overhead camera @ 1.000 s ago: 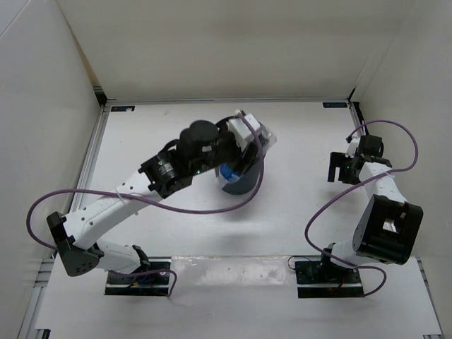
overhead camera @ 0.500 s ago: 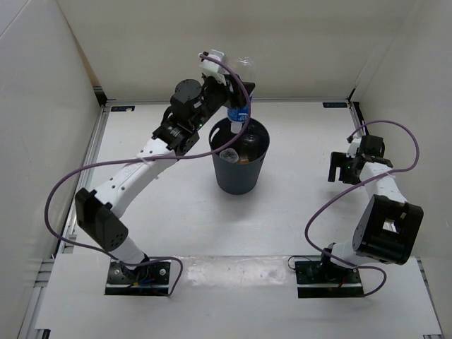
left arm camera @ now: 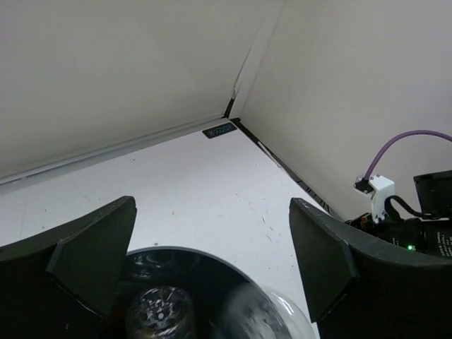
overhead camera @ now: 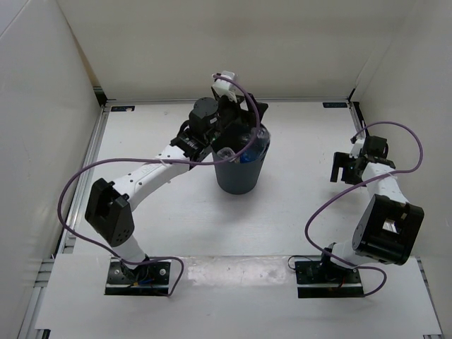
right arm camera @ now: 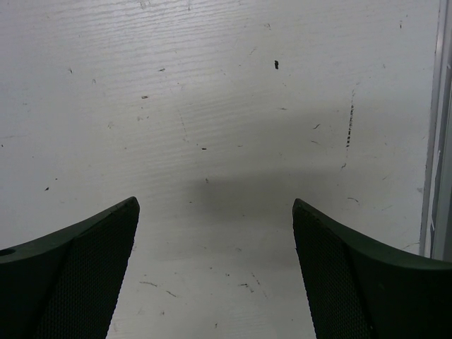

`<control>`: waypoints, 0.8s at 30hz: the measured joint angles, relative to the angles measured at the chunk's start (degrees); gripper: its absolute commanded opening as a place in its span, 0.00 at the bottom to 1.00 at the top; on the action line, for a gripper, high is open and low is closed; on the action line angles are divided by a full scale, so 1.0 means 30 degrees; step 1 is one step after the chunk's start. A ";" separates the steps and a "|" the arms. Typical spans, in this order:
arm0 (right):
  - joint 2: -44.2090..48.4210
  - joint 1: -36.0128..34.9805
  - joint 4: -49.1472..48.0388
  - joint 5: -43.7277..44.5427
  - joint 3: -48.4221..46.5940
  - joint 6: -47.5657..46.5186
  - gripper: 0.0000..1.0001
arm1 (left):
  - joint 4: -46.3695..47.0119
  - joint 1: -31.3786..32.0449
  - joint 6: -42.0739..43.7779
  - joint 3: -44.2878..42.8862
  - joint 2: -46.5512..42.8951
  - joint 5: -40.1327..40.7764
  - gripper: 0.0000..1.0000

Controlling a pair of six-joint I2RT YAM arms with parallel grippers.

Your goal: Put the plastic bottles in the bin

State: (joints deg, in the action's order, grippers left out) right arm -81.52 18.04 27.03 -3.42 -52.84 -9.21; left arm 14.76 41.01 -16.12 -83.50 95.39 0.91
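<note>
The dark round bin (overhead camera: pixel 239 178) stands mid-table. My left gripper (overhead camera: pixel 250 119) hovers just above its far rim, open, with nothing between its fingers. Inside the bin lie plastic bottles: a clear bottle with a blue label (overhead camera: pixel 248 157) and another clear bottle (overhead camera: pixel 225 152). In the left wrist view my left gripper (left arm camera: pixel 210 212) is spread wide over the bin's rim (left arm camera: pixel 185 250). Below it a blurred clear bottle (left arm camera: pixel 263 315) sits beside a second clear bottle (left arm camera: pixel 158 315). My right gripper (overhead camera: pixel 342 168) is open at the right, over bare table in the right wrist view (right arm camera: pixel 215 205).
White walls enclose the table on the left, back and right. A metal rail (right arm camera: pixel 439 127) runs along the table's right edge close to my right gripper. Purple cables (overhead camera: pixel 92 180) loop off both arms.
My left gripper was shut on the blue-labelled bottle above the bin. It has come down slightly and opened, and the bottle has dropped into the bin. The right arm has not moved.
</note>
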 measured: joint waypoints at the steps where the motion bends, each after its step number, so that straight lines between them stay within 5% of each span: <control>1: 0.0000 -0.0007 0.0000 -0.0022 0.0000 0.0000 0.90 | 0.0102 0.0000 -0.0066 0.0262 -0.0080 0.0058 1.00; 12: -0.0117 -0.0022 0.0000 -0.0058 -0.0095 0.0000 0.90 | -0.2470 -0.1202 0.2215 0.0867 -0.3665 0.1362 1.00; 19: 0.0080 -0.0168 -0.0015 0.0459 -0.0080 0.0306 0.90 | -1.0346 -0.5013 0.1872 0.0918 -0.8058 0.5676 1.00; 24: 0.2193 -0.1792 -0.0627 0.3585 0.0073 0.0707 0.90 | -1.4316 -0.7497 0.1668 0.4787 -1.1402 0.7766 1.00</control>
State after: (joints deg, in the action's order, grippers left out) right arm -74.94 12.67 25.15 7.33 -52.62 -7.09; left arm -28.18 18.52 -11.11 -69.14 61.19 24.21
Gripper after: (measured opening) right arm 0.904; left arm 0.998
